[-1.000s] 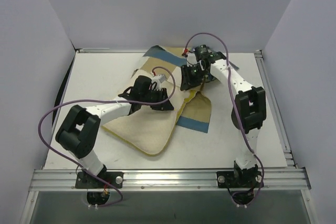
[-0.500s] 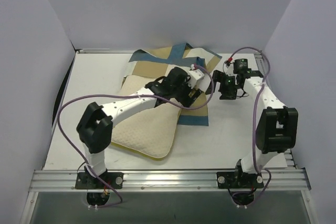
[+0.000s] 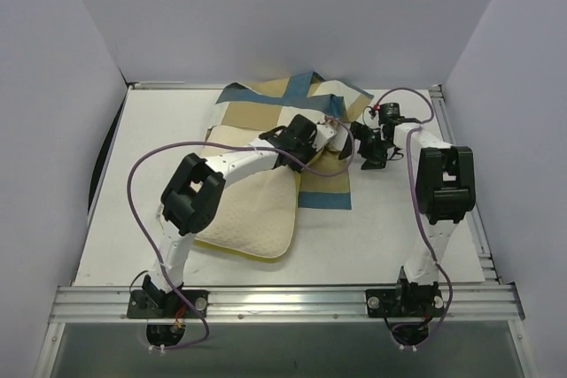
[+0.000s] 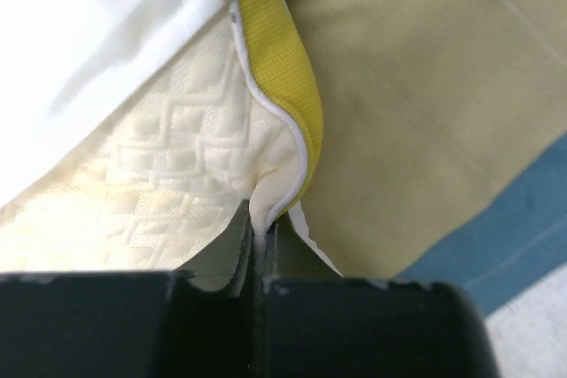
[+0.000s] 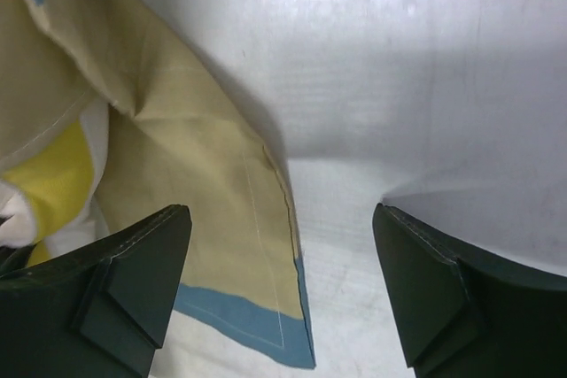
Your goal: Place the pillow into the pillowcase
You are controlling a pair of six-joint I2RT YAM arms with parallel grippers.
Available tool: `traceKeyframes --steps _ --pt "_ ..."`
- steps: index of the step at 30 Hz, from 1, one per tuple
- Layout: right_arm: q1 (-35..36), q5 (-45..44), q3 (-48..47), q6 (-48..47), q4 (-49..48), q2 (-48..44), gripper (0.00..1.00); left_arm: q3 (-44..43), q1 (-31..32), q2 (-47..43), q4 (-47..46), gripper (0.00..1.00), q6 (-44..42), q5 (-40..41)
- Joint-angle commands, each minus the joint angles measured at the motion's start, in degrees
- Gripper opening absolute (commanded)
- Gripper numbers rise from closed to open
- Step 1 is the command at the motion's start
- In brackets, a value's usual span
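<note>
1 pillow (image 3: 248, 210) (corner pinched), 1 pillowcase (image 3: 266, 111).

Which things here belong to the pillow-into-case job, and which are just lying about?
Job:
pillow, pinched by left tool
pillowcase
right tool, open over its edge

Not job:
nothing loose; only table and purple cables

I see the pillow (image 3: 248, 210) on the table (image 3: 155, 143), the pillowcase (image 3: 266, 105) behind and right of it, the right gripper (image 3: 365, 151) beside the pillowcase's right edge.
</note>
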State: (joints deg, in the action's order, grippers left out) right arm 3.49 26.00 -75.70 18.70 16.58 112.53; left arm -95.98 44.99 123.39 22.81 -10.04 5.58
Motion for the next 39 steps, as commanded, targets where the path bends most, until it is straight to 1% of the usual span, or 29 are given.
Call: traceKeyframes --steps 1,2,4,6,7,8,10,11,12,13,15,16,17,20,21,23,24,25,27,30,33,35,37,38,39 --pt "1.2 0.6 -2.5 0.9 -0.6 3.9 0.86 -1.0 -4.6 -5.0 2.8 0.00 2.3 -13.4" --pt "1.5 0.8 -3.4 0.8 -0.7 5.6 0.87 -0.8 -5.6 -5.8 3.0 0.00 2.8 -16.4" --pt "2.5 1.7 -4.3 0.9 -0.2 7.3 0.86 -0.3 -6.3 -6.6 3.2 0.00 3.9 -17.4" --pt "2.9 4.6 -4.5 1.6 -0.2 9.5 0.84 -0.3 -7.4 -7.1 3.1 0.00 5.4 -19.8" --pt "3.6 6.0 -4.7 1.9 -0.1 10.3 0.80 -0.3 -7.6 -7.5 2.7 0.00 6.3 -20.4" --pt "3.9 10.4 -5.1 2.1 0.4 11.6 0.77 -0.3 -8.2 -7.5 2.3 0.00 7.9 -21.3" --pt "5.6 13.2 -4.7 2.9 1.0 12.4 0.71 -0.8 -8.7 -7.5 0.8 0.00 9.8 -21.7" --pt "6.4 17.6 -4.7 2.2 1.7 12.8 0.66 -1.2 -9.0 -7.4 -0.1 0.00 12.6 -22.4" --pt "7.3 18.7 -4.2 1.9 3.0 12.7 0.62 -1.5 -9.3 -7.3 -1.4 0.00 13.5 -22.4" --pt "7.9 20.1 -3.2 1.4 3.2 12.3 0.46 -1.9 -9.3 -6.9 -2.0 0.00 14.6 -21.0" --pt "9.7 22.9 -1.0 0.6 3.0 9.9 0.25 -3.7 -10.0 -6.2 -3.5 0.00 18.6 -20.6" --pt "10.1 23.6 1.4 0.4 2.8 8.9 0.04 -4.0 -10.3 -5.8 -4.4 0.00 20.5 -19.3" --pt "10.4 24.4 2.5 0.0 2.9 7.7 0.00 -4.1 -10.8 -5.6 -5.7 0.00 24.6 -17.8" --pt "10.4 28.2 7.7 -1.0 3.8 0.0 0.00 -5.6 -12.8 -5.4 -9.8 0.00 31.6 -12.6" --pt "10.7 28.8 8.5 -2.1 6.9 -1.5 0.00 -6.5 -13.3 -5.4 -10.8 0.00 32.9 -11.1" --pt "11.2 31.0 10.2 -6.9 11.2 -5.1 0.00 -11.4 -14.1 -4.3 -10.8 0.00 33.9 -7.7" --pt "11.5 31.3 10.7 -8.8 15.3 -5.8 0.00 -13.6 -14.1 -3.9 -9.9 0.00 33.9 -4.5" --pt "11.5 32.5 11.4 -11.6 16.9 -6.4 0.00 -16.8 -14.1 -2.9 -9.5 0.00 33.8 -3.4" --pt "11.5 33.1 12.0 -14.3 20.8 -6.8 0.00 -18.8 -13.2 -2.0 -8.9 0.00 32.5 -0.3" --pt "11.6 35.1 11.0 -15.4 21.8 -5.6 0.00 -16.8 -11.2 -1.2 -8.9 0.00 32.5 0.5" --pt "12.2 39.7 9.4 -14.3 21.7 -5.4 0.00 -11.6 -9.5 -1.1 -10.8 0.00 32.2 2.8" --pt "12.2 42.1 9.4 -14.8 22.6 -6.8 0.00 -9.4 -9.4 0.4 -11.8 0.00 30.7 4.7" --pt "11.6 44.5 8.7 -21.5 29.6 -8.0 0.00 -9.1 -10.3 2.6 -12.6 0.00 29.0 7.0" --pt "10.4 45.0 8.9 -24.0 32.3 -9.2 0.00 -9.0 -10.7 3.3 -13.1 0.00 26.7 7.5" --pt "9.6 45.1 9.3 -28.3 37.2 -9.8 0.00 -9.1 -11.3 4.0 -14.0 0.00 25.8 8.0"
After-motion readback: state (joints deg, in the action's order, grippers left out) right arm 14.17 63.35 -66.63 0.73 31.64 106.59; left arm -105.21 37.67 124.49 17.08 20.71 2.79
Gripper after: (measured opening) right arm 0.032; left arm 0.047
